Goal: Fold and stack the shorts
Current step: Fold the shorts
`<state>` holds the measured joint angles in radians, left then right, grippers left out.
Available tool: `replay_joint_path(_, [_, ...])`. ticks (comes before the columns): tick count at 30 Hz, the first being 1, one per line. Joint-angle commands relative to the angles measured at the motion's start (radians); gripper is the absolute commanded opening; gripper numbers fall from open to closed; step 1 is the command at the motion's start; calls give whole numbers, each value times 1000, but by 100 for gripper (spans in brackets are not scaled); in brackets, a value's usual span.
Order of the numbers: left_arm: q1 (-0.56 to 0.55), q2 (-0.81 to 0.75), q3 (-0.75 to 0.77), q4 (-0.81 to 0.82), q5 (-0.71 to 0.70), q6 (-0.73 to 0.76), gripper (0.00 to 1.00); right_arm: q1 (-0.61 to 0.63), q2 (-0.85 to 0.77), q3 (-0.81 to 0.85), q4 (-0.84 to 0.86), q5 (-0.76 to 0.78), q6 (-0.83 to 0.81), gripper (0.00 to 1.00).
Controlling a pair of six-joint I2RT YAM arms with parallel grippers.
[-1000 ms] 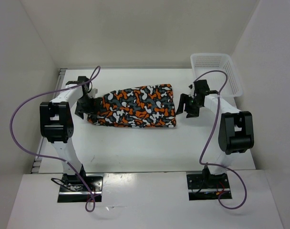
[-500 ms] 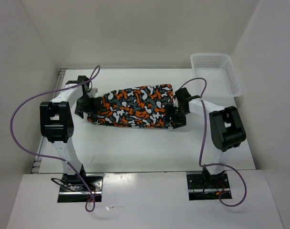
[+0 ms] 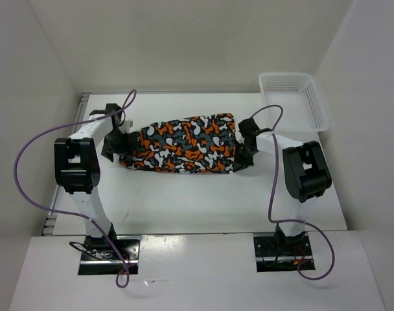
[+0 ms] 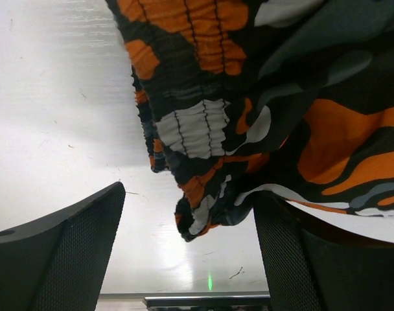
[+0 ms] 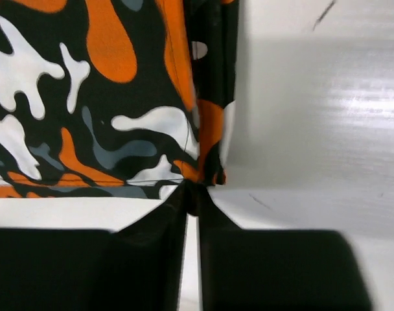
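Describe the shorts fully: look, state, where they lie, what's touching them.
The shorts are soft, thin fabric in a blotchy orange, black, grey and white print. They lie mostly flat across the middle of the white table, with the narrow gathered end to the left and the wider end to the right. The left end shows a ribbed elastic band, bunched between the open fingers of the left pincer. The right pincer is shut on the near right hem corner.

Overhead view looks down from behind; each close wrist view shares one end of the shorts (image 3: 184,144) with it.
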<state>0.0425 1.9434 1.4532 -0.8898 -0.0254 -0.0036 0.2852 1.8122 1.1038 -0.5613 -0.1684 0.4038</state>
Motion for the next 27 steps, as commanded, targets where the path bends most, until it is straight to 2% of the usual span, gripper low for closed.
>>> replay_joint_path(1, [5, -20, 27, -5, 18, 4, 87, -3, 65, 48, 89, 96, -42, 8])
replay_joint_path(3, [5, -32, 74, -5, 31, 4, 88, -3, 78, 82, 100, 110, -94, 0])
replay_joint_path(5, [5, -44, 105, -17, 48, 4, 91, -3, 90, 128, 110, 122, -134, 0])
replay_joint_path(8, [5, -81, 150, -35, 71, 4, 99, -3, 99, 174, 135, 110, -285, 0])
replay_joint_path(11, [5, -93, 190, -35, 116, 4, 100, -3, 79, 211, 144, 136, -466, 0])
replay_joint_path(15, [5, -15, 220, 41, 142, 4, 100, -3, 38, 231, 167, 202, -586, 0])
replay_joint_path(18, [5, 80, 243, 109, 101, 4, 100, -3, 9, 251, 167, 211, -638, 0])
replay_joint_path(23, [-21, 221, 314, 153, 110, 4, 100, -3, -1, 346, 146, 211, -740, 0])
replay_joint_path(27, [-53, 264, 352, 178, 110, 4, 98, -3, 19, 436, 126, 211, -784, 0])
